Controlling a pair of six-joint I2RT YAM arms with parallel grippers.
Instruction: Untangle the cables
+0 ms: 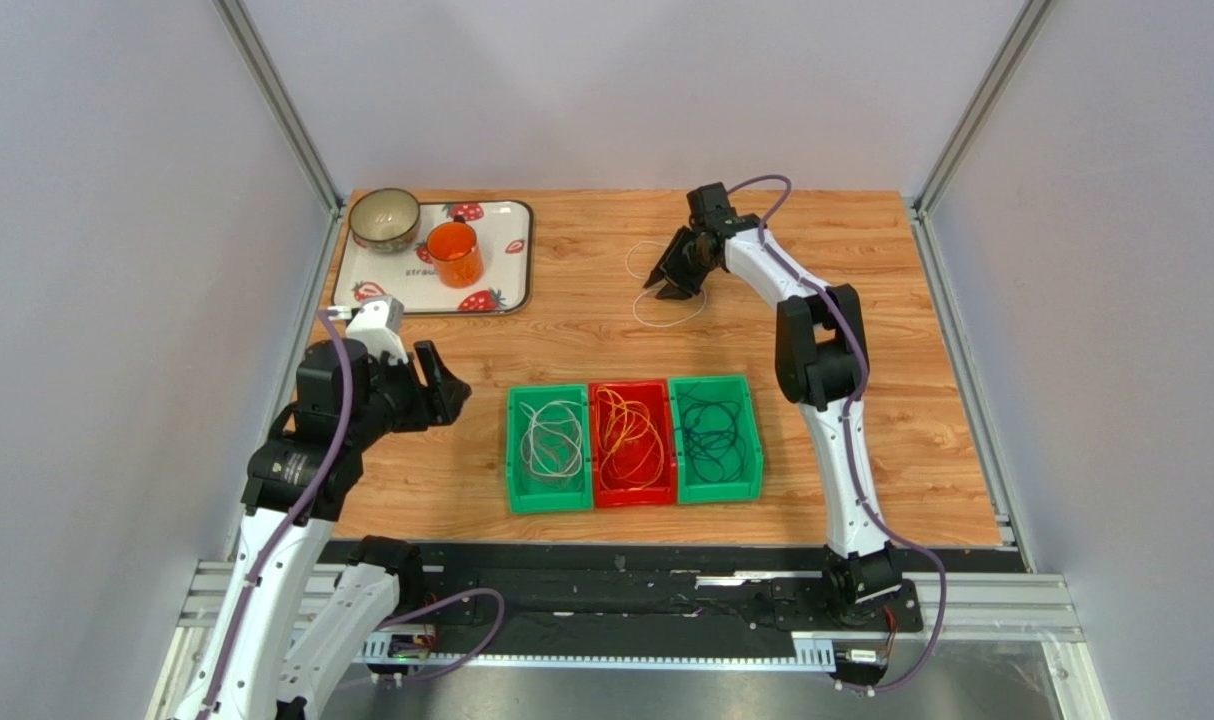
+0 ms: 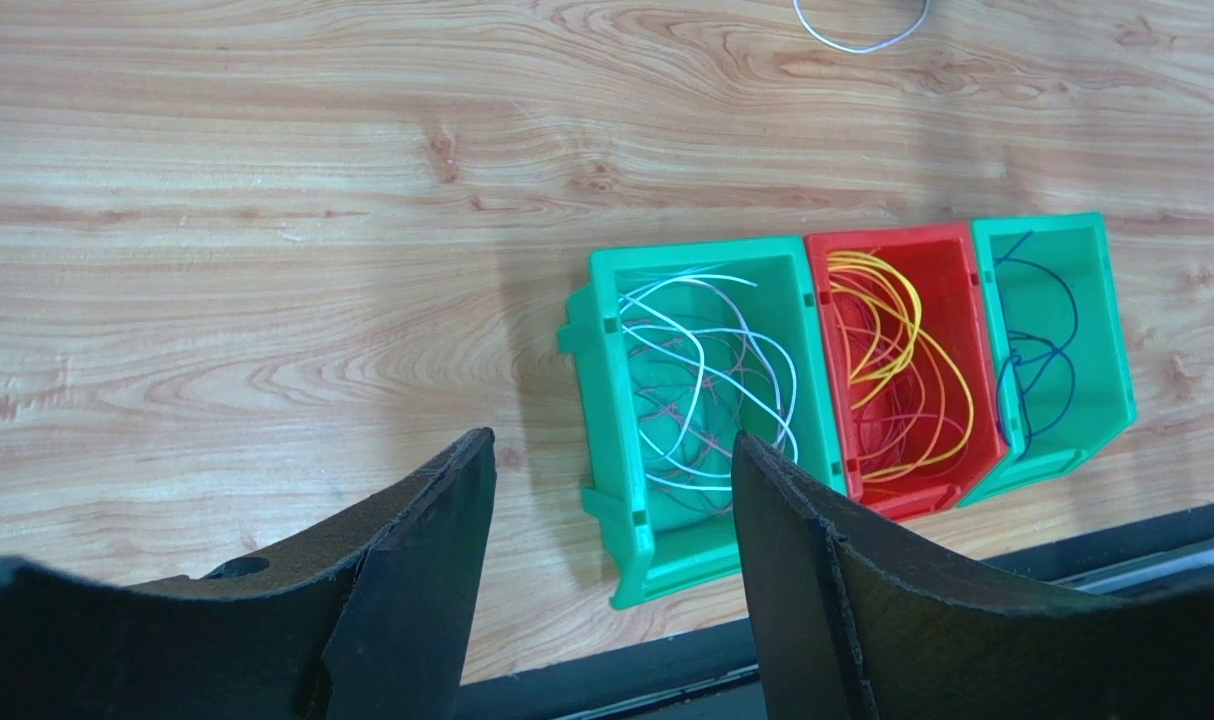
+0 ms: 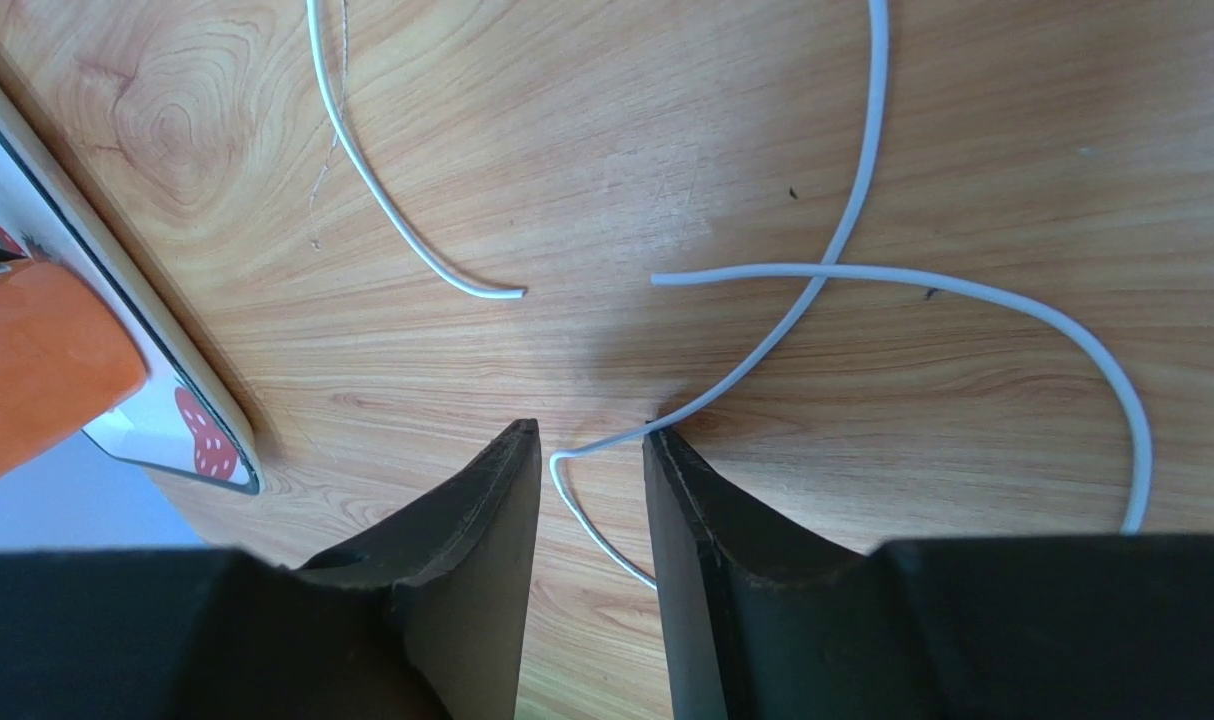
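Observation:
White cables (image 1: 670,308) lie in loose loops on the far middle of the table. My right gripper (image 1: 666,282) is low over them. In the right wrist view its fingers stand a narrow gap apart around a bend of one white cable (image 3: 869,273), so the right gripper (image 3: 591,435) is open and not pinching it. A second white cable (image 3: 388,210) lies to the left. More white-grey cables (image 2: 703,390), orange cables (image 2: 899,360) and dark cables (image 2: 1041,360) lie in three bins. My left gripper (image 2: 613,438) hangs open and empty, left of the bins (image 1: 433,383).
A green bin (image 1: 550,503), a red bin (image 1: 631,498) and another green bin (image 1: 715,492) stand side by side at the near middle. A strawberry-print tray (image 1: 501,248) at the far left holds a bowl (image 1: 385,219) and an orange cup (image 1: 454,254). The tray's edge (image 3: 117,315) is well to the left of the right fingers.

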